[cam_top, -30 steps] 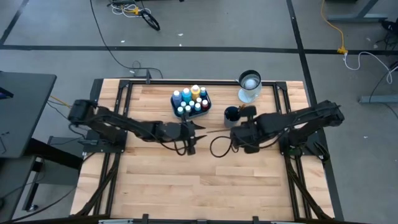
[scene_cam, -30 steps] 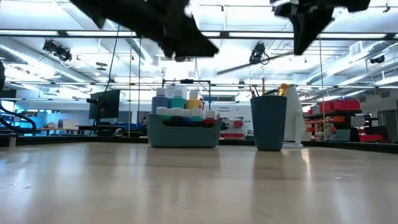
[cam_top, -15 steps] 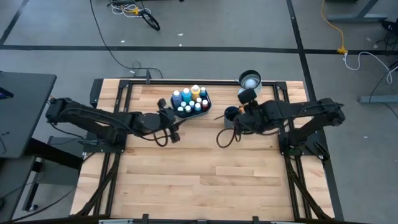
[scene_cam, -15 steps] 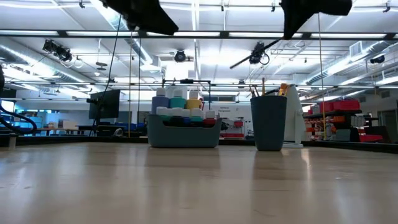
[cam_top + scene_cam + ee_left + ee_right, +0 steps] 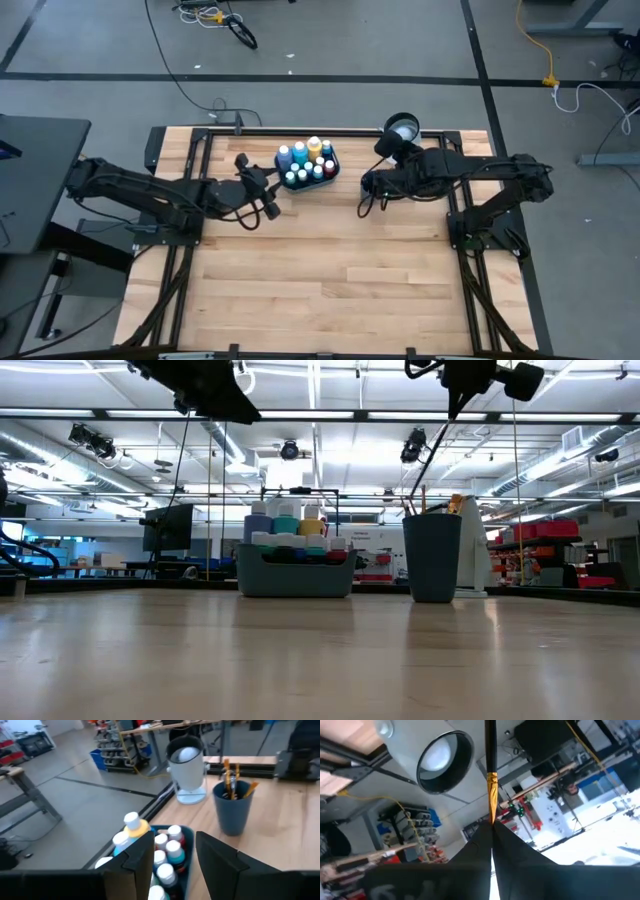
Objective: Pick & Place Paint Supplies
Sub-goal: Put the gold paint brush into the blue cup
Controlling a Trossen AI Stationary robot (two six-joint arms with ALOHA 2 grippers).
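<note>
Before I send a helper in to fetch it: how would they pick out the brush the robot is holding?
Start at the teal tray of paint bottles at the table's far edge, then go right to the dark blue cup. Above it, the right claw is shut on a brush, the only one hanging in the air rather than standing in the cup.

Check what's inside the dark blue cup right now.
The dark blue cup holds several brushes, bristle ends poking above the rim. Their lower ends and the cup's bottom are hidden by its wall.
</note>
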